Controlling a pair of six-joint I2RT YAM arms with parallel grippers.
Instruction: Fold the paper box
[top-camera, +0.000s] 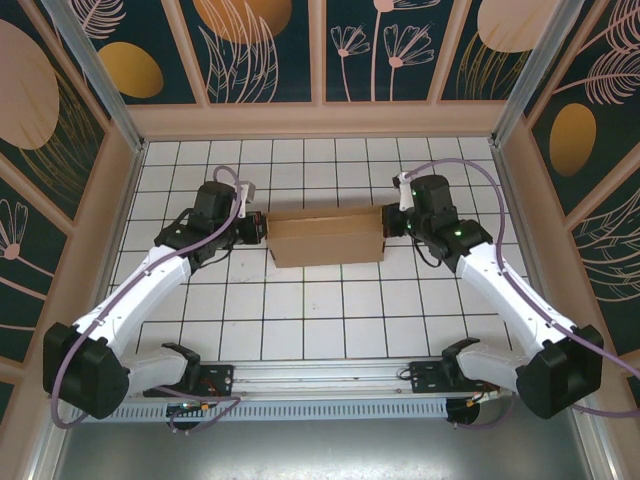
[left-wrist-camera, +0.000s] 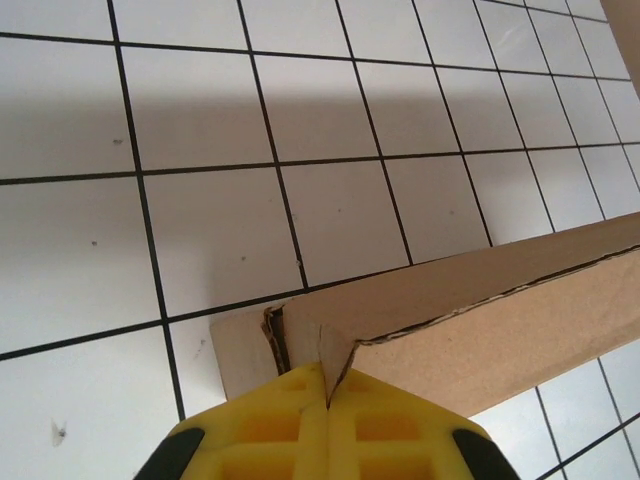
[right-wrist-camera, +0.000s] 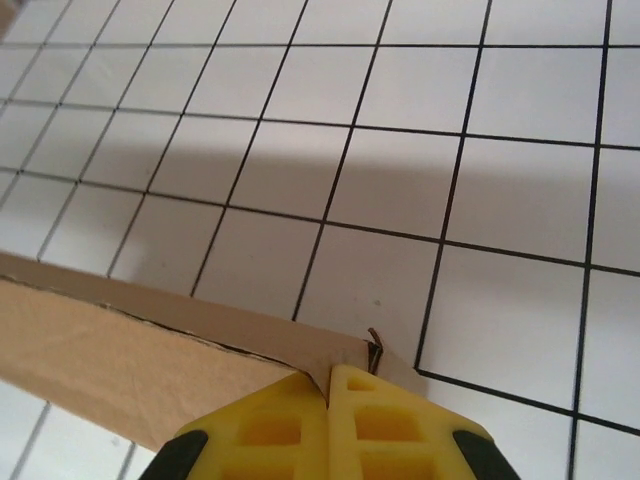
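Pincers tight on paper box

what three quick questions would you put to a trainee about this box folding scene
1. True or false: the paper box rests against the far wall of the enclosure.
2. Multiple choice: where does the left gripper meet the paper box? A) at its left end B) at its near long side C) at the middle of its top
3. Fill in the blank: the right gripper, at the box's right end, has its jaws ____ (open or shut).

Key:
1. False: it is held up above the tiles between the two grippers.
2. A
3. shut
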